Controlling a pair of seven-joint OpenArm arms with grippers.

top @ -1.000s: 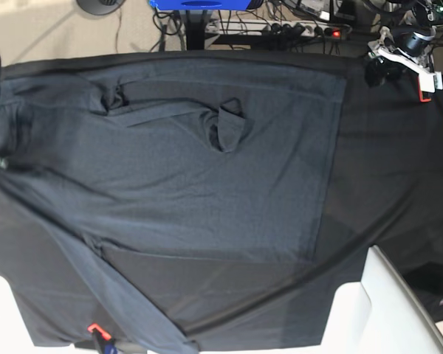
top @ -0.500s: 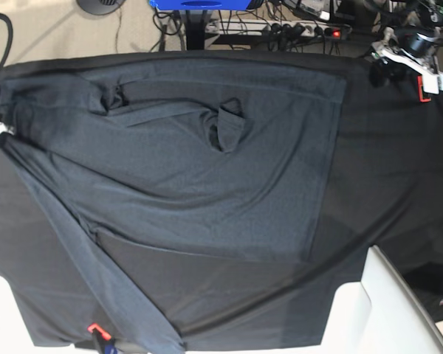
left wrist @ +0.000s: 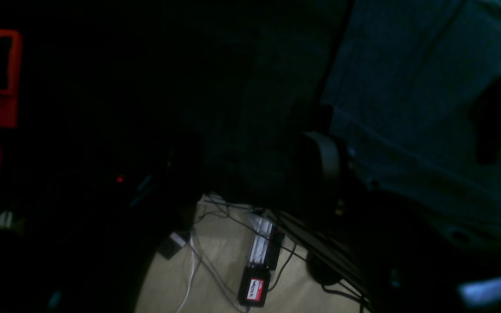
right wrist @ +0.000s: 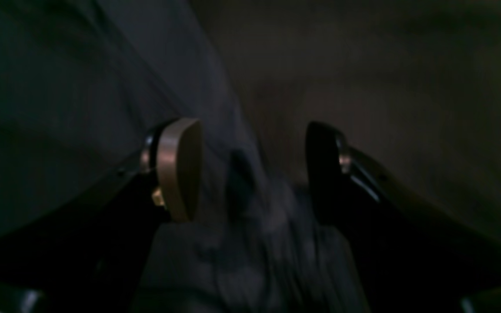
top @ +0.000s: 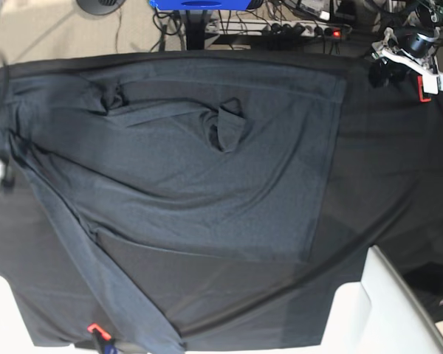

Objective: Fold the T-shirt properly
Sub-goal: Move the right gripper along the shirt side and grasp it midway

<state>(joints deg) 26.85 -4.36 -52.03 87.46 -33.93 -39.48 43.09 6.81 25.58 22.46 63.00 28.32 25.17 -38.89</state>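
Base view is showing the desk (top: 399,169), draped in a black covering cloth, taking up nearly the whole picture. Lying across most of it is the large plain slate-grey knit T-shirt with long sleeves (top: 207,169), spread flat with its straight hem running down the view's right side and a long sleeve (top: 96,273) trailing diagonally toward the near edge. One sleeve is lying doubled across the upper body in a bunched knot, so I am judging the folding as barely begun; the body is being kept flat, probably so later folds land square.

Smaller things are sitting at the margins: a white moulded chair or bin edge (top: 384,302) at the near right, and a power strip with a red light (top: 310,29) on the floor beyond the desk.

Left arm is parking over the far right corner, off the shirt, its left claw (top: 402,59) dark and hard to read; I cannot tell how wide it is standing, though nothing is visibly in it.

Right wrist view is showing the right claw (right wrist: 250,169) with both jaws standing apart and blurred grey fabric lying loose between them, gripping nothing. It is sitting at the shirt's left edge.
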